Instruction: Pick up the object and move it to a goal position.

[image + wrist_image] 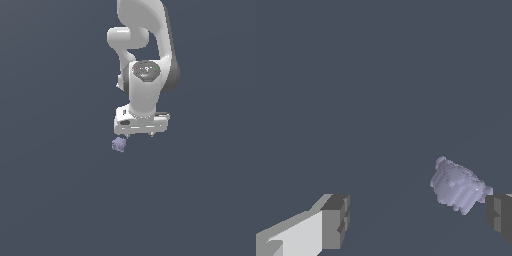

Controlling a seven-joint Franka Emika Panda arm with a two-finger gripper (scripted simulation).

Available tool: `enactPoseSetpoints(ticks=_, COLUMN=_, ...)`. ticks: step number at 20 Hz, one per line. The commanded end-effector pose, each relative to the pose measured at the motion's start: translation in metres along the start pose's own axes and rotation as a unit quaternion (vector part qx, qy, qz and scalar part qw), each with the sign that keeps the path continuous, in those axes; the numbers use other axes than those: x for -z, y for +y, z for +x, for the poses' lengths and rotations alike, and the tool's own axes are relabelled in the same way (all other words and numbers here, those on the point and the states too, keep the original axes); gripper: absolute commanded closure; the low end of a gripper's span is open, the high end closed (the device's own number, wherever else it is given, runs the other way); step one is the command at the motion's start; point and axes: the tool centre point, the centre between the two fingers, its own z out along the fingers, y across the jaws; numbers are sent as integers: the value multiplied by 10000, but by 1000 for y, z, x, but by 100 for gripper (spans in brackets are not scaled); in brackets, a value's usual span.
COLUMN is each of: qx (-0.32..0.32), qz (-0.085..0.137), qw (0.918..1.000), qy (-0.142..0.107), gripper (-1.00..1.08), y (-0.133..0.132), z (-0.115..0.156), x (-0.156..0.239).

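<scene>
The object [119,144] is a tiny pale lavender-grey lumpy block on the dark floor, just below the exterior view's left end of my white gripper [140,135]. In the wrist view the object [458,186] lies between my two fingers, close to one fingertip [500,214] and far from the other fingertip [336,221]. My gripper [418,218] is open and holds nothing. Whether the near fingertip touches the block I cannot tell. The fingers are mostly hidden under the hand in the exterior view.
The white arm [145,45] rises behind the gripper toward the top of the exterior view. The floor [60,200] is a plain dark grey surface with no other objects or edges showing.
</scene>
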Motion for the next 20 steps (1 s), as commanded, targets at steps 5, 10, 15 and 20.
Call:
enactPoseSetpoints(ticks=5, qx=7, qz=-28, qw=10000, qy=56, gripper=-92, y=1, z=3, x=4)
enactPoseSetpoints(ticks=10, qx=-26, qz=-91, qw=9998, qy=191, gripper=-92, y=3, z=9, x=13)
enactPoseSetpoints(ticks=15, qx=-42, qz=-93, qw=9998, qy=196, gripper=-92, y=3, z=9, x=13)
enactPoseSetpoints(ticks=20, qx=84, qz=-95, qw=9997, qy=187, gripper=-92, y=5, z=8, x=11)
